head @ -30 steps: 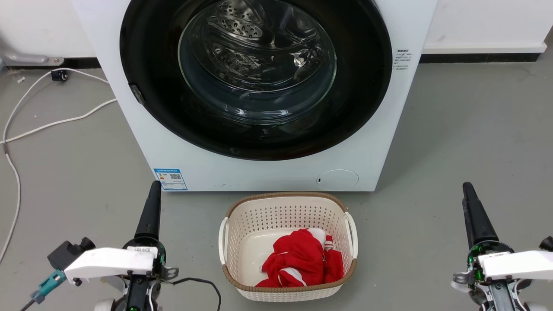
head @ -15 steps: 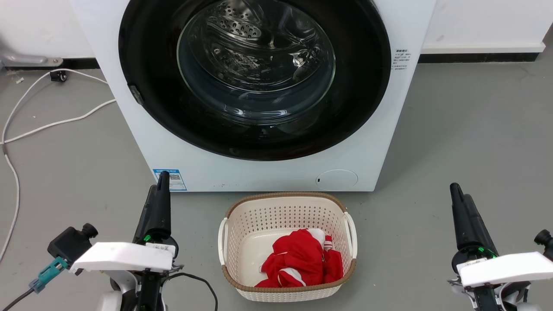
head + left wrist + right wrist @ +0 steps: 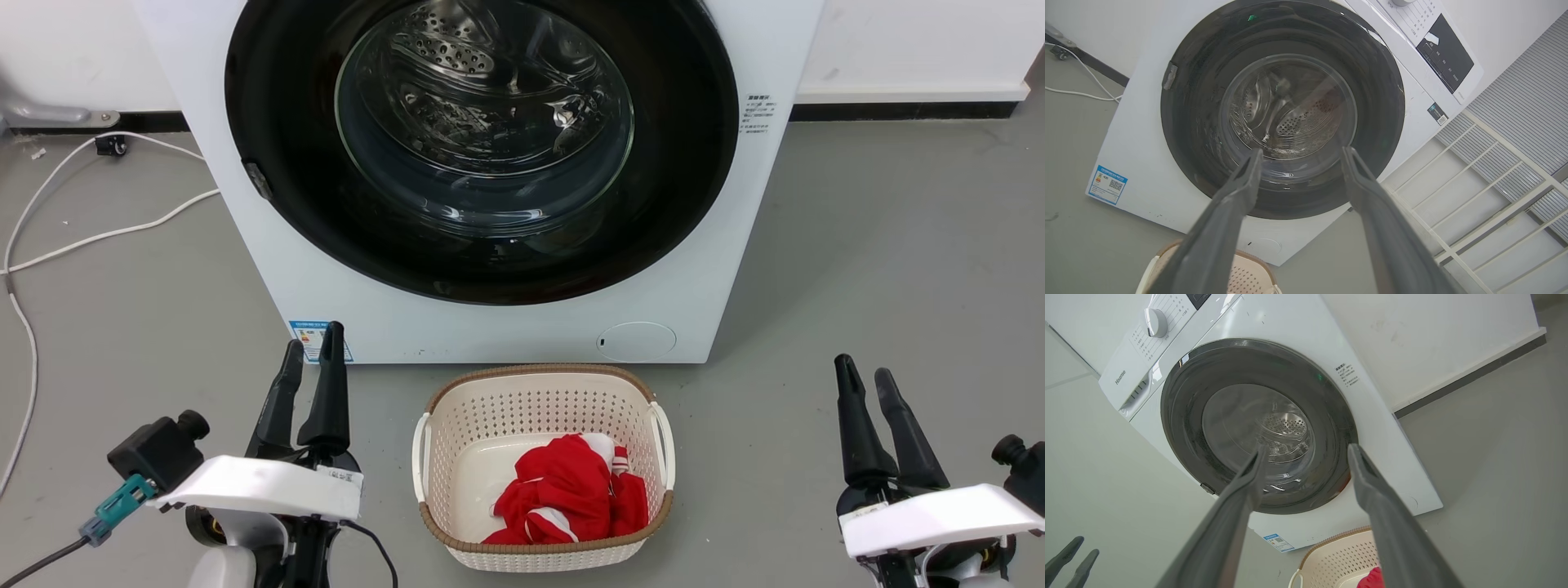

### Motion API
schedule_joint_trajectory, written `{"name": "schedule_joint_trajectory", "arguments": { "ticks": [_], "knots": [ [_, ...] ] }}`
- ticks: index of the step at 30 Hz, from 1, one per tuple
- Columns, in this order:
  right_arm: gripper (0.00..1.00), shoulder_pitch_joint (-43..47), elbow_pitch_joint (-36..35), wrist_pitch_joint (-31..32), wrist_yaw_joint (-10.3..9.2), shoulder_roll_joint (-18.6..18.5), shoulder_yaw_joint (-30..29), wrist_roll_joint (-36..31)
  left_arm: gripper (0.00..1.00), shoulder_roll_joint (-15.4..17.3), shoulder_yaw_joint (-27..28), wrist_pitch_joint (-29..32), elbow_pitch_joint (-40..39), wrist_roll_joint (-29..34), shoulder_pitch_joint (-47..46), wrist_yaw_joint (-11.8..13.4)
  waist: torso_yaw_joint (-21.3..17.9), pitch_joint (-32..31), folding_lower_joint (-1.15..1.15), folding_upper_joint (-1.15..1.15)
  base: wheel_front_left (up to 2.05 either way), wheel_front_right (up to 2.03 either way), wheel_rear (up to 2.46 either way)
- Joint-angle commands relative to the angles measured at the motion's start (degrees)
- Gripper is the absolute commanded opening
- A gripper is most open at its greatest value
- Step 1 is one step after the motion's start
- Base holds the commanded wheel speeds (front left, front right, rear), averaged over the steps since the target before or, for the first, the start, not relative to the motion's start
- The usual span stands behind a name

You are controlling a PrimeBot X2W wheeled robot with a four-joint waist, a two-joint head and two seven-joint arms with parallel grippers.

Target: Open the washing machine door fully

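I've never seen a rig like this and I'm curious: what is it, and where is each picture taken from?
A two-armed wheeled robot faces a white washing machine whose round black washing machine door looks shut. The head view looks down from its head camera: left gripper at lower left, right gripper at lower right. The two wrist views look along each gripper's dark fingers toward the door. Both grippers are open and hold nothing. On the grey floor stands a cream laundry basket with a red garment inside; a white cable lies at the left.
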Motion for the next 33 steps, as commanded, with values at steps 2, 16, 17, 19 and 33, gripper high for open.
{"name": "schedule_joint_trajectory", "arguments": {
  "ticks": [2,16,17,19,33],
  "knots": [
    [1.00,-0.1,-1.1,-0.6,0.00,0.0,0.1,-2.9,1.00,0.2,-0.2,-0.7,-0.8,3.3,-0.1,-0.1,0.0,0.0,0.00,0.00,0.00,0.00,0.00],
    [1.00,0.6,-1.8,-0.3,0.00,0.2,0.3,-13.6,1.00,0.2,-0.3,-2.8,-0.3,16.2,0.6,0.1,-0.1,0.0,-0.01,0.00,0.00,0.00,0.00],
    [1.00,0.7,-1.9,-0.3,0.00,0.2,0.3,-14.3,1.00,0.3,-0.3,-2.9,-0.3,17.0,0.7,0.2,-0.1,0.0,-0.01,0.00,0.00,0.00,0.00],
    [1.00,0.9,-2.0,-0.2,0.00,0.2,0.2,-15.7,1.00,0.4,-0.4,-3.2,-0.2,18.4,0.8,0.3,-0.1,0.0,-0.01,0.00,0.00,0.00,0.00],
    [1.00,1.9,-3.4,0.0,0.00,0.4,-0.1,-23.8,1.00,1.1,-0.6,-5.1,0.2,26.9,2.1,1.9,-0.1,-0.2,-0.01,0.00,0.00,0.00,0.00]
  ]
}}
